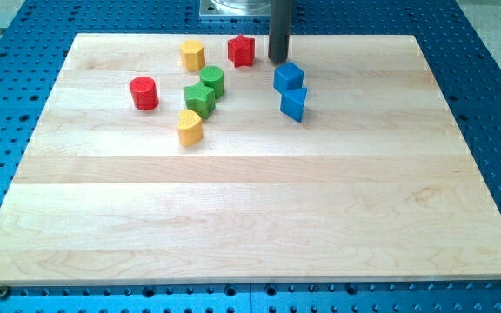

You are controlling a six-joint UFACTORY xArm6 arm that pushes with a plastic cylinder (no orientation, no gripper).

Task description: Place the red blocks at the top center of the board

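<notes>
A red star block [242, 49] sits near the view's top centre of the wooden board [250, 200]. A red cylinder [143, 93] stands further left and lower. My tip [277, 60] is on the board just right of the red star, a small gap apart, and just above the blue blocks. The rod rises out of the view's top.
A yellow block [193, 55] lies left of the red star. A green cylinder [212, 81] and a green star [199, 98] touch each other. A yellow block [190, 127] lies below them. A blue cube [288, 76] and a blue block [294, 103] sit right of centre.
</notes>
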